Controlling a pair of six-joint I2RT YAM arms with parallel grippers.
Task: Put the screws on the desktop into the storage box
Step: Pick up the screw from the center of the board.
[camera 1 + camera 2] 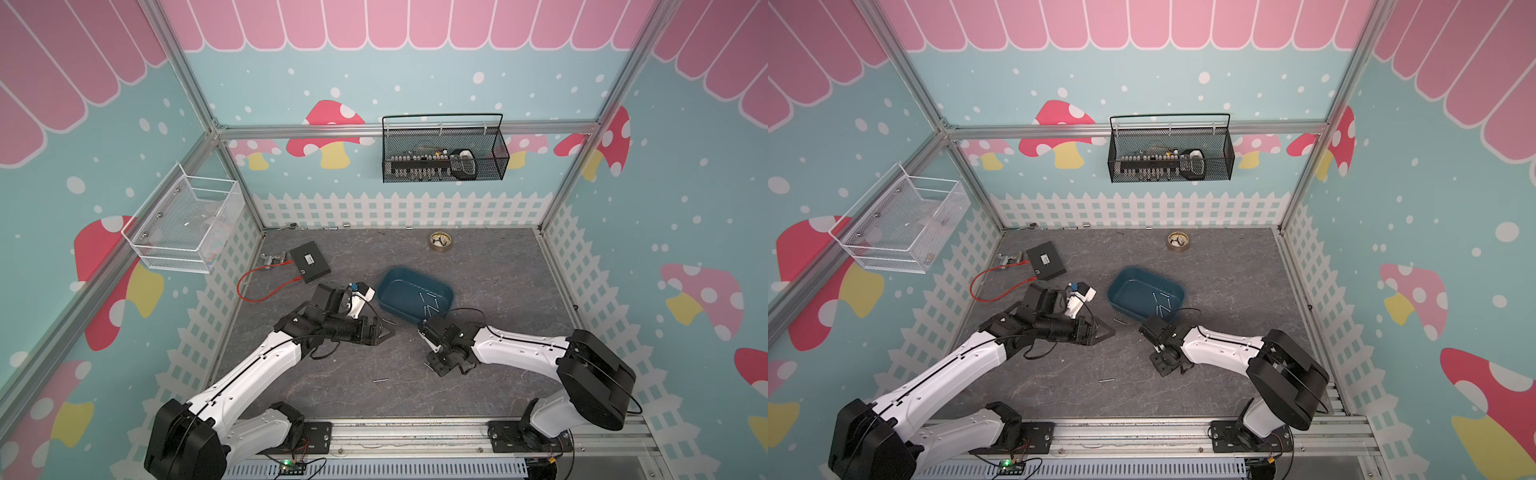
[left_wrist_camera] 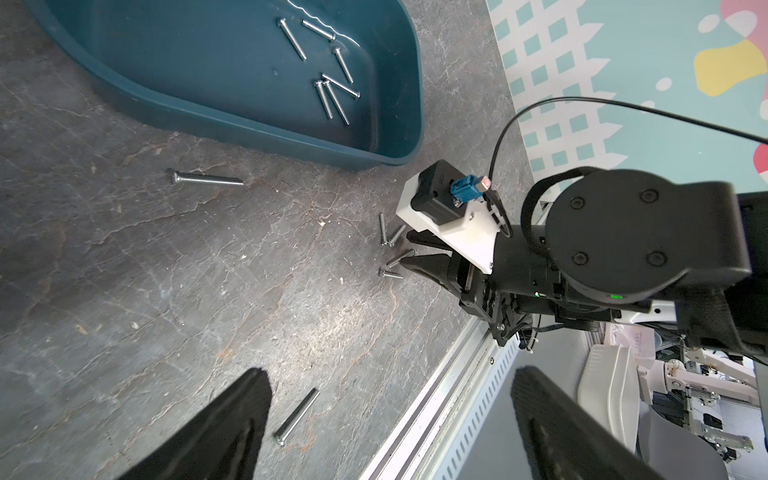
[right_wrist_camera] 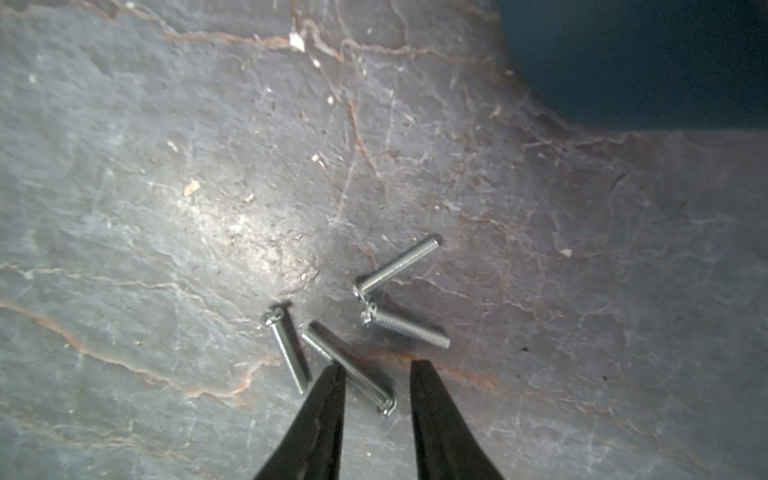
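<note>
Six screws (image 2: 323,99) down in the storage box (image 2: 257,124) | four more bunched on the desktop (image 3: 166,232) just beside it, at the right gripper (image 3: 376,365), jaws parted astride one, not clamped | left gripper (image 2: 390,374) spread wide, empty, two strays lying near it

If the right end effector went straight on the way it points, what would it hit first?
Most likely the nearest screw, lying slantwise between the right end effector's open tips, with the desktop just beneath; depth is unclear.
</note>
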